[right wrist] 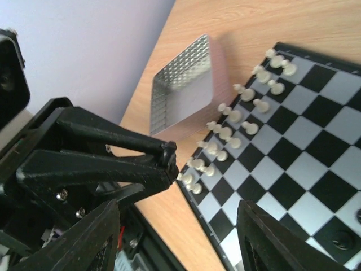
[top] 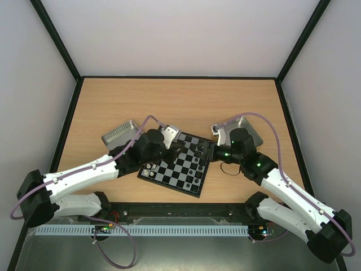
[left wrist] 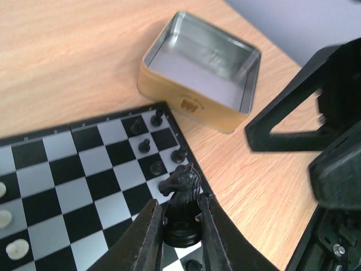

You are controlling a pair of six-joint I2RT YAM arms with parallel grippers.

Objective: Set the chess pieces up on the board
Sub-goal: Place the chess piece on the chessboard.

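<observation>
- Black, shiny horse piece [left wrist: 181,195] is squeezed tight in my left pincer [left wrist: 180,210], at the edge of the board [left wrist: 84,169].
- My right pincer [right wrist: 177,209] is wide open, holding nothing, near white pieces [right wrist: 225,135] in rows.

I see white shells and black joints on my left arm [top: 84,170] and right arm [top: 290,195], purple cables [top: 134,251] and green lights [top: 226,154]. My left pincer [left wrist: 180,217] and right pincer [right wrist: 180,226] are black.

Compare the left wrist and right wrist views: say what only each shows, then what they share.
Only the left wrist view: the left gripper shut on a black knight, and an open gold-sided tin. Only the right wrist view: the open right gripper and a silver tin with a dimpled face. Both: the board, white pieces on it, and the wooden table.
</observation>
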